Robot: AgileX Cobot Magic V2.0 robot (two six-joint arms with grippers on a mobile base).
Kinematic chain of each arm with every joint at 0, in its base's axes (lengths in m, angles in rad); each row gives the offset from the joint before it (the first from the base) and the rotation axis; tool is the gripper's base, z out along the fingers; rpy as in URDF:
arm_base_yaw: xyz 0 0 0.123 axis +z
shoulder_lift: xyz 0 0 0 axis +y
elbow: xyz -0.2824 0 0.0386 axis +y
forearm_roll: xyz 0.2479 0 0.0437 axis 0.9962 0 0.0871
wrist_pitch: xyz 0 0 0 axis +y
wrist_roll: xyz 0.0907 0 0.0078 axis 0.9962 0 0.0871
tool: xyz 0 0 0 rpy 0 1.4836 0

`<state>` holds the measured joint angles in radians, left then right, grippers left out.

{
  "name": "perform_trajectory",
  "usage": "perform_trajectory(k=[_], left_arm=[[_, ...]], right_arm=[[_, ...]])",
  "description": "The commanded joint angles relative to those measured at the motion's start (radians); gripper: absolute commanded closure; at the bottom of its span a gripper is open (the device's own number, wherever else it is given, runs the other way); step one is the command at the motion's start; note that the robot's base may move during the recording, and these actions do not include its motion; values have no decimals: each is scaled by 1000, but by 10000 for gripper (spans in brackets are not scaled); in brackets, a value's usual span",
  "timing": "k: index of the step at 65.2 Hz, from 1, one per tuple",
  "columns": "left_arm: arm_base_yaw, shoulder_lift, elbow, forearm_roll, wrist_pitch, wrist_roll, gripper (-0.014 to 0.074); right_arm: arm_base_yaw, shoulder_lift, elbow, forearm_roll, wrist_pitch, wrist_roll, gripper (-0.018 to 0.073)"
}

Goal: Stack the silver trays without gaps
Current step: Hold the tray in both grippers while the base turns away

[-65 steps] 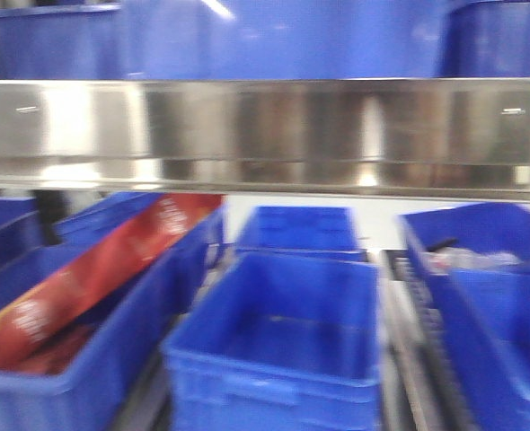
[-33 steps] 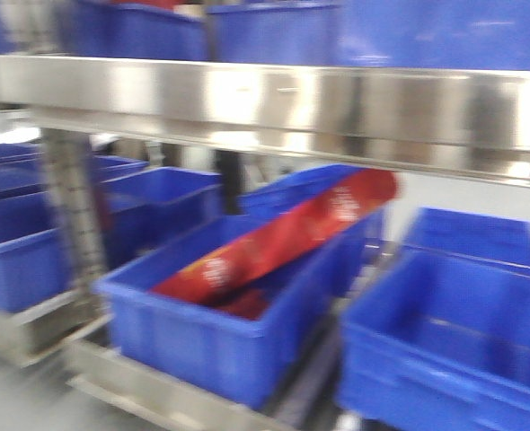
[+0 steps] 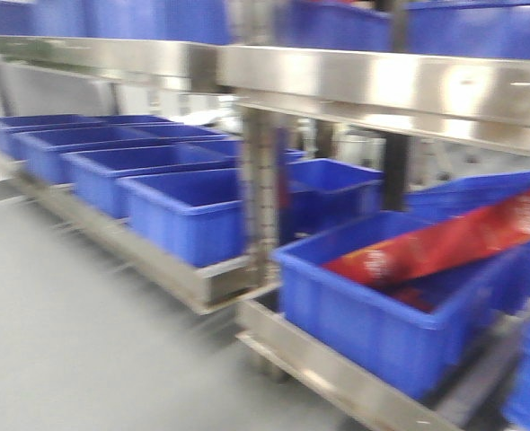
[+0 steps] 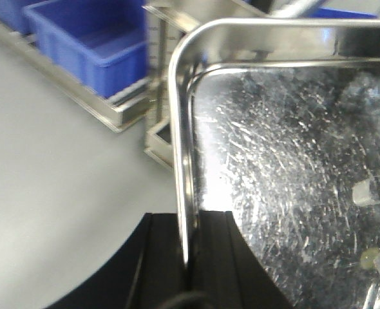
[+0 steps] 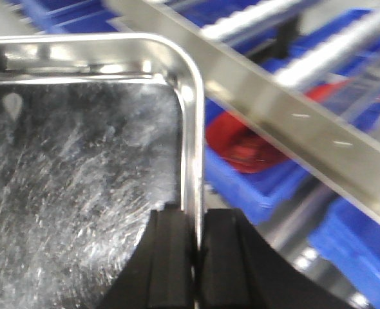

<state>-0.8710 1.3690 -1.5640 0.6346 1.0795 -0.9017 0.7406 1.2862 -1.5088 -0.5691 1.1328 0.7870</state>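
Gripping a silver tray [image 4: 293, 161] by its rim with the left tool [image 4: 189, 257].
Closed either side of the out-turned edge, just below a rounded corner; scratched, shiny pan bottom filling the right. Beyond, upper left: blue bins [image 4: 93, 38] on a steel rack [image 4: 154, 71], grey floor [image 4: 55, 193] below.

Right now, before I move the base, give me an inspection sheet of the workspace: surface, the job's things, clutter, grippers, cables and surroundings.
Surface: bare grey floor; no worktable in view.
Job's things: silver tray, apparently one tray held by opposite side rims, its floor scratched; no second tray seen.
Clutter: red packet lying tilted in a blue bin; small pale specks on the tray floor, cannot tell what they are.
Grippers: left gripper shut on one tray rim; right gripper shut on a tray rim too.
Cables: nothing seen.
Surroundings: steel shelf rack carrying rows of blue bins on two levels; the front view is blurred.
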Motion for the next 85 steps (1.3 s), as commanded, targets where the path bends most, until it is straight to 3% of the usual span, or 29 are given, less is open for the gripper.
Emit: perform_trajectory(k=[1, 85], left_arm=[[-10, -2, -9, -18, -57, 13, 613], [-10, -2, -9, -18, -57, 13, 613]], right_arm=[[7, -5, -5, 8, -95, -4, 574], [7, -5, -5, 8, -95, -4, 574]])
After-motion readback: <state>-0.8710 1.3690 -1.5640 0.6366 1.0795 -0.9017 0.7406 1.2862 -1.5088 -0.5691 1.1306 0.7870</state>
